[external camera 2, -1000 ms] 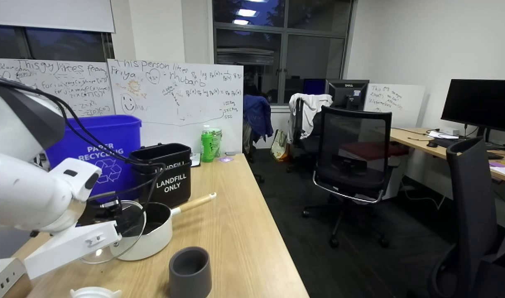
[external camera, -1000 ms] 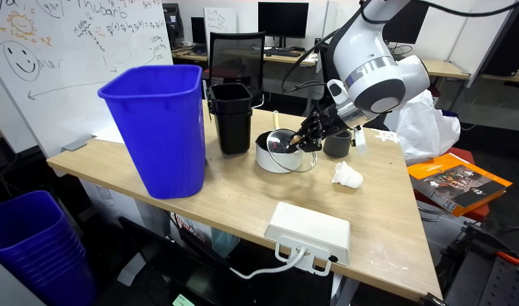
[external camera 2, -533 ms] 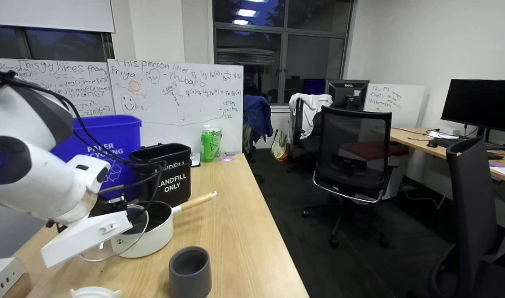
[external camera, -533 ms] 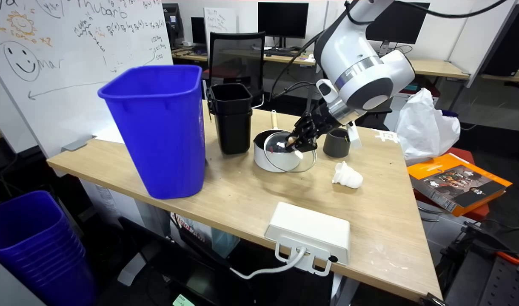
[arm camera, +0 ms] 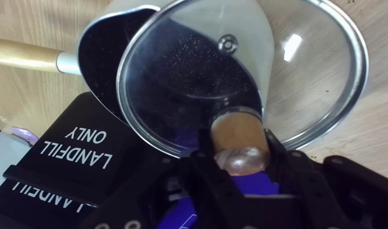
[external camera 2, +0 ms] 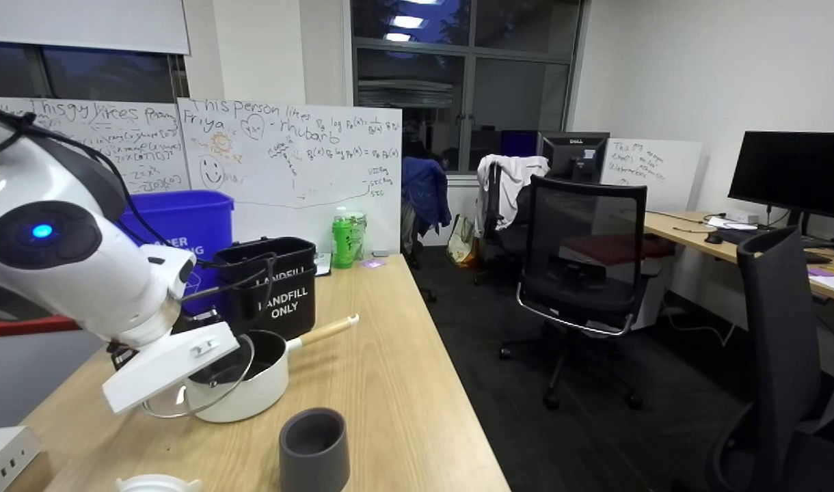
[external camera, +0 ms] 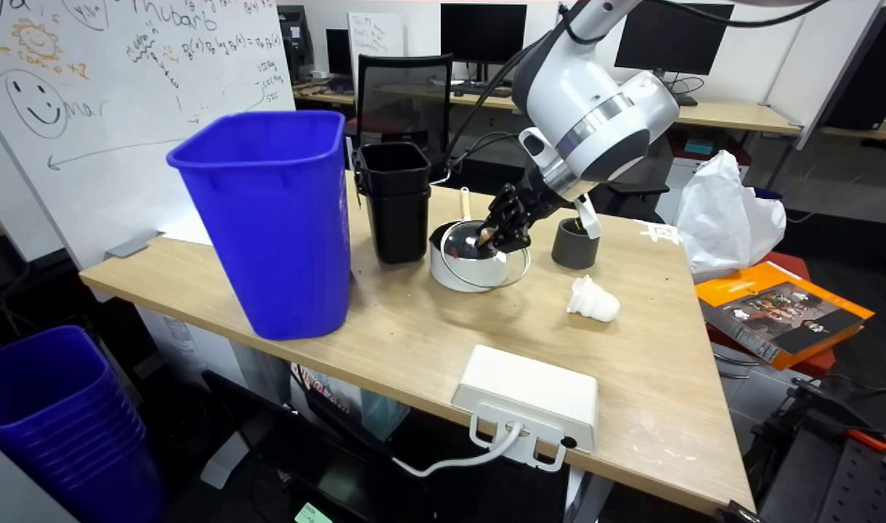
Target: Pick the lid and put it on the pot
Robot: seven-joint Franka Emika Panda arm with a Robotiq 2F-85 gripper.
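The glass lid [arm camera: 194,70] has a silvery rim and a wooden knob [arm camera: 240,132]. My gripper [arm camera: 237,135] is shut on that knob, a finger against each side. Tilted, the lid [external camera: 463,238] overlaps the pot's opening on one side, while its lower part hangs outside the pot wall. Low, white and dark inside, the pot [external camera 2: 266,386] stands on the table with a wooden-ended handle [external camera 2: 325,332]. I cannot tell exactly where rim and pot touch. In an exterior view the gripper [external camera: 486,236] is just above the pot; elsewhere the white wrist housing hides its fingers.
A black landfill bin [external camera: 398,211] stands close to the pot, with a tall blue bin [external camera: 269,232] beyond. A dark grey cup [external camera 2: 314,447] and a small white lump [external camera: 593,299] are nearby. A white box [external camera: 526,396] lies along the table edge.
The arm and the held lid have moved further over the pot, toward the bins' side in an exterior view. The pot has shifted slightly the same way. The grip on the knob is unchanged.
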